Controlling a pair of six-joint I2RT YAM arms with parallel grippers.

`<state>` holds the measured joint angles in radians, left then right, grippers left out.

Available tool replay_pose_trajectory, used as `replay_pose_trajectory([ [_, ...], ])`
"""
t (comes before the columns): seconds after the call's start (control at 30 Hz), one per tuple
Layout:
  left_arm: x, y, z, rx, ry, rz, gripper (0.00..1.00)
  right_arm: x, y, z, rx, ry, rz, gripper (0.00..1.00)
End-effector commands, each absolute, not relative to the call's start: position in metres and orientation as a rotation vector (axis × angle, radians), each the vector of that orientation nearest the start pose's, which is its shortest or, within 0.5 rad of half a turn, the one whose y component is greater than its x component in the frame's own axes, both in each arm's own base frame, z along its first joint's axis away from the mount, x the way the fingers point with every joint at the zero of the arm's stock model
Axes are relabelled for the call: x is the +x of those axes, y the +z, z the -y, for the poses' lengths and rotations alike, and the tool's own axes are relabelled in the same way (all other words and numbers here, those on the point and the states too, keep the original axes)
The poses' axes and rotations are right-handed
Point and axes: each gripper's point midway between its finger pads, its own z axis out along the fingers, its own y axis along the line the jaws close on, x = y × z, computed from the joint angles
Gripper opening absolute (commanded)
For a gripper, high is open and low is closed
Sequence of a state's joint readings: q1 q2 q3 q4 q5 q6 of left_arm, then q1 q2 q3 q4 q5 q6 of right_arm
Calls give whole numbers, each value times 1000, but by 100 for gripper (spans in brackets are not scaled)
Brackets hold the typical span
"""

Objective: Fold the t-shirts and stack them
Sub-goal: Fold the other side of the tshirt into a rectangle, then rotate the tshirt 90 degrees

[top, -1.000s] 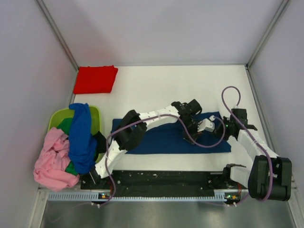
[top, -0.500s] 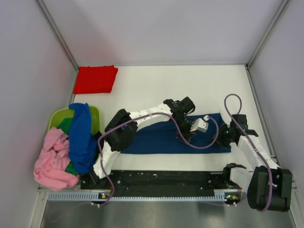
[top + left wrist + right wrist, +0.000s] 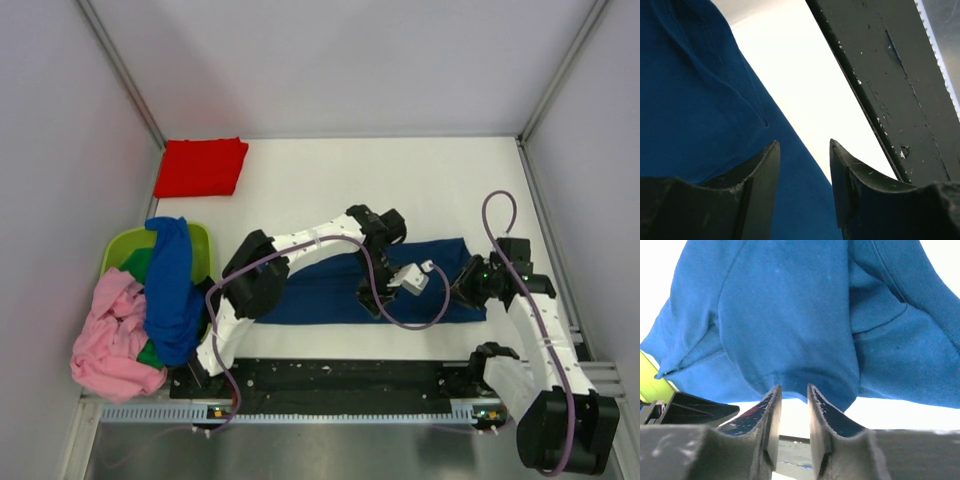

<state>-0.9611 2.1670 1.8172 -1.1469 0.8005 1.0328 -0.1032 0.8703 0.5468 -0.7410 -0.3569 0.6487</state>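
A navy blue t-shirt (image 3: 320, 290) lies folded into a long strip across the middle of the table. My left gripper (image 3: 372, 303) reaches over it to its near edge. In the left wrist view the gripper (image 3: 802, 145) is open, with blue cloth (image 3: 690, 100) and bare table in the gap. My right gripper (image 3: 462, 292) is at the strip's right end. In the right wrist view the gripper (image 3: 794, 387) is open by a narrow gap, empty, just short of the shirt's edge (image 3: 790, 315). A red t-shirt (image 3: 200, 167) lies folded at the back left.
A lime green basket (image 3: 122, 248) stands at the left edge, with a royal blue tee (image 3: 172, 290), a pink tee (image 3: 115, 345) and a green one (image 3: 140, 263) heaped in and over it. The black base rail (image 3: 340, 378) runs along the near edge. Grey walls close the sides.
My left gripper has swung from over the shirt's middle towards its near edge. My right gripper has drawn back and towards the near right corner of the shirt.
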Motion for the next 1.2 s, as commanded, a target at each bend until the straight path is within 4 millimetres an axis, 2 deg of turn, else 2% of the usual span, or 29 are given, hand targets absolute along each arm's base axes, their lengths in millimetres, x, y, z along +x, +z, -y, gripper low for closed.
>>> replay_pose_trajectory([
  [0.0, 154, 103, 400, -2567, 1280, 1559, 48, 209, 106, -57, 755, 611, -2466, 20],
  [0.07, 163, 111, 403, -2580, 1278, 1626, 48, 218, 116, -48, 739, 550, -2429, 13],
  [0.13, 183, 116, 411, -2574, 1243, 1786, 47, 235, 124, -39, 720, 508, -2359, 7],
  [0.2, 210, 117, 419, -2583, 1172, 1964, 46, 248, 111, -36, 753, 503, -2327, 0],
  [0.27, 230, 119, 417, -2564, 1126, 2092, 45, 256, 94, -46, 755, 581, -2339, 0],
  [0.33, 249, 117, 407, -2507, 1051, 2225, 45, 262, 80, -49, 762, 608, -2365, 0],
  [0.4, 270, 114, 386, -2422, 928, 2378, 44, 277, 75, -40, 764, 555, -2357, 0],
  [0.5, 304, 108, 335, -2280, 717, 2606, 43, 307, 73, -25, 754, 468, -2320, 0],
  [0.53, 316, 104, 313, -2235, 603, 2692, 44, 316, 68, -20, 763, 438, -2321, 0],
  [0.6, 335, 93, 266, -2140, 349, 2824, 44, 328, 46, -12, 802, 380, -2381, 0],
  [0.67, 341, 76, 221, -2026, 177, 2892, 44, 339, 28, -11, 825, 374, -2445, 0],
  [0.73, 335, 60, 182, -1910, 82, 2924, 43, 350, 9, -12, 842, 379, -2510, 0],
  [0.8, 327, 45, 150, -1808, 22, 2942, 43, 371, 4, -9, 851, 372, -2523, 0],
  [0.9, 314, 27, 107, -1682, -102, 2936, 42, 411, 3, -3, 864, 361, -2495, 0],
  [0.93, 309, 24, 99, -1656, -131, 2928, 42, 430, 9, -1, 860, 367, -2472, 0],
  [1.03, 285, 19, 90, -1627, -96, 2890, 41, 492, 32, -1, 817, 428, -2421, 0],
  [1.1, 265, 25, 100, -1642, 76, 2863, 42, 518, 48, -10, 745, 480, -2425, 0],
  [1.17, 250, 39, 113, -1684, 250, 2842, 42, 529, 70, -22, 635, 488, -2426, 0],
])
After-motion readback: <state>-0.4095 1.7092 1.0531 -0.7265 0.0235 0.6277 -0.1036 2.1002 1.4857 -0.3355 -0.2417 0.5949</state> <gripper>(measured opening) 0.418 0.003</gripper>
